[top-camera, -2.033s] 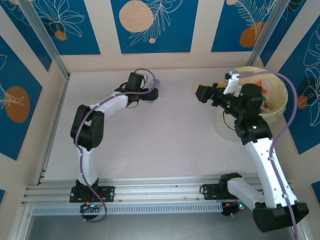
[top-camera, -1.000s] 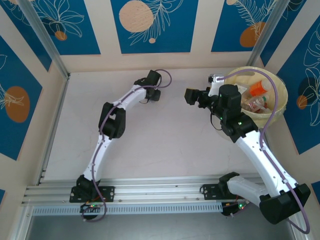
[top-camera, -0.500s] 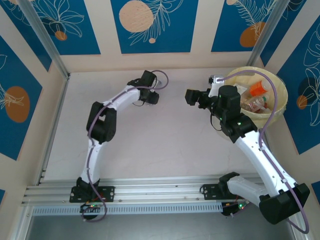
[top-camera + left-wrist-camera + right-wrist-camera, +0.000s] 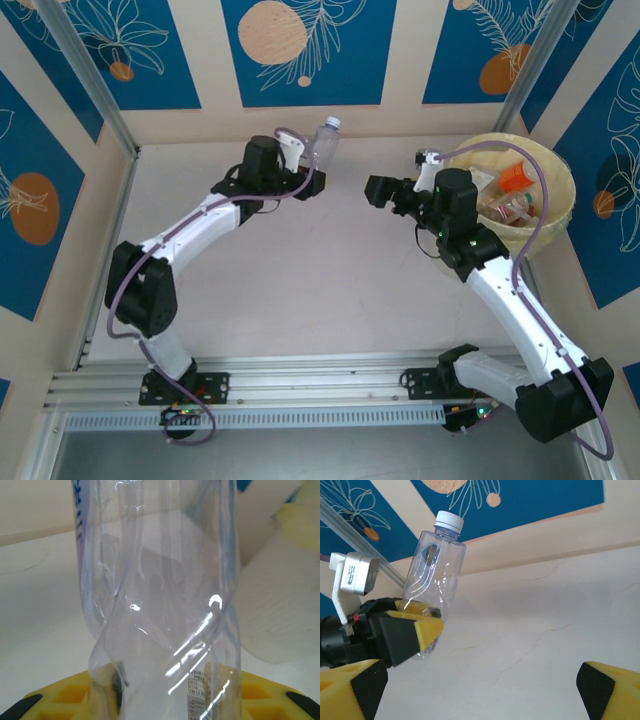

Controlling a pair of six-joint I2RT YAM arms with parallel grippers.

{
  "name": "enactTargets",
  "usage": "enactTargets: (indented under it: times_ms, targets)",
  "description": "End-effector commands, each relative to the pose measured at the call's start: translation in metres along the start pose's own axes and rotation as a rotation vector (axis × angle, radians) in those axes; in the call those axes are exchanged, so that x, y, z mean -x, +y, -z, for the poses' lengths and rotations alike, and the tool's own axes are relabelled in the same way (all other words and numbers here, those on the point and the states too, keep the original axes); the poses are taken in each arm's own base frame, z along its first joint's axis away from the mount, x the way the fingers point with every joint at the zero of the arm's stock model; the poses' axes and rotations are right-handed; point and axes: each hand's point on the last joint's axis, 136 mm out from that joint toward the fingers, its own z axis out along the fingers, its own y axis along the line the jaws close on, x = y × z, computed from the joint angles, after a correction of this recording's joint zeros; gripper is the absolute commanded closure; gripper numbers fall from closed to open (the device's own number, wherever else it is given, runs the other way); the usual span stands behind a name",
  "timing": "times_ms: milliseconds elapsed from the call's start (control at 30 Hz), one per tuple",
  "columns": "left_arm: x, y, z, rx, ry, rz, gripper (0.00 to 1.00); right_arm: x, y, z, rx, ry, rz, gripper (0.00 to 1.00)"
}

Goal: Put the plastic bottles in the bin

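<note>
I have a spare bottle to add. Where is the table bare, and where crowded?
Bare: the table between the arms down to the near rail, and the far-left corner beside the wall. Crowded: the bin corner, and the gap where the left gripper holds a bottle facing the open right gripper.
</note>
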Motion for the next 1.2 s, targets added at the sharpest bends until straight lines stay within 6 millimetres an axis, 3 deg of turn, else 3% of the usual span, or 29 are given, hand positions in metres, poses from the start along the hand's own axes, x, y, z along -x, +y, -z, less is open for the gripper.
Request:
enactTargets:
  times_ms: [0,133,367,567,900,1033,1167]
  targets:
    - [0.022,-0.050,0.017,-0.234,-0.108,-0.035,1.00,0.021,0.037,0.004,0.193,-0.029,-0.068,0.01]
    - [0.020,-0.073,0.033,-0.364,-0.137,-0.042,1.00,0.027,0.070,0.010,0.402,-0.045,-0.067,0.01]
    - [0.019,-0.110,0.066,-0.582,-0.201,-0.031,1.00,0.025,0.077,-0.009,0.427,-0.008,-0.097,0.01]
    - [0.015,-0.121,0.084,-0.628,-0.211,-0.036,1.00,0.017,0.098,-0.026,0.494,0.049,-0.072,0.01]
    - [0.010,-0.132,0.086,-0.650,-0.195,-0.040,1.00,0.018,0.138,-0.039,0.649,0.035,-0.043,0.01]
    - [0.005,-0.140,0.086,-0.674,-0.176,-0.057,1.00,0.016,0.141,-0.042,0.629,0.046,-0.023,0.00]
    - [0.002,-0.143,0.084,-0.669,-0.166,-0.062,0.99,0.016,0.128,-0.042,0.569,0.016,-0.022,0.22]
